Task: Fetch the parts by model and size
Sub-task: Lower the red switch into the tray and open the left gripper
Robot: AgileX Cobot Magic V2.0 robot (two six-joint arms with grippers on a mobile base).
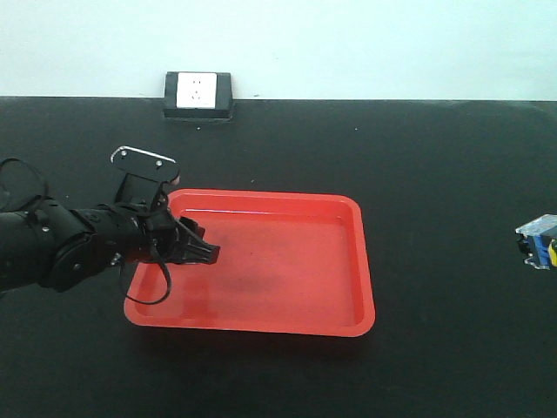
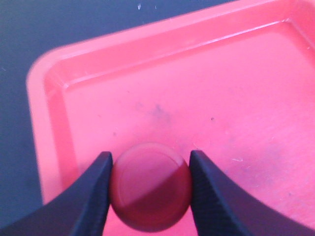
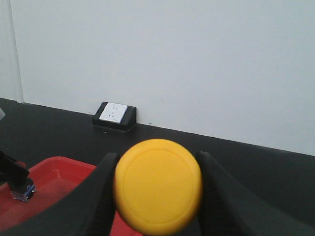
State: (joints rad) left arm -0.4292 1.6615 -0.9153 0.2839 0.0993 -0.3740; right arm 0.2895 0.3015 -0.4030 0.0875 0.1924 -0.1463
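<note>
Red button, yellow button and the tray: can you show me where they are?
red button (image 2: 150,187), left wrist view, middle of its round cap.
yellow button (image 3: 157,186), right wrist view, middle of its round cap.
tray (image 1: 287,261), front view, bare floor inside.

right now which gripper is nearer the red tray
Left. The left gripper hangs over the left end of the tray, holding the red button. The right gripper, holding the yellow button, is well out past its opposite end.
</note>
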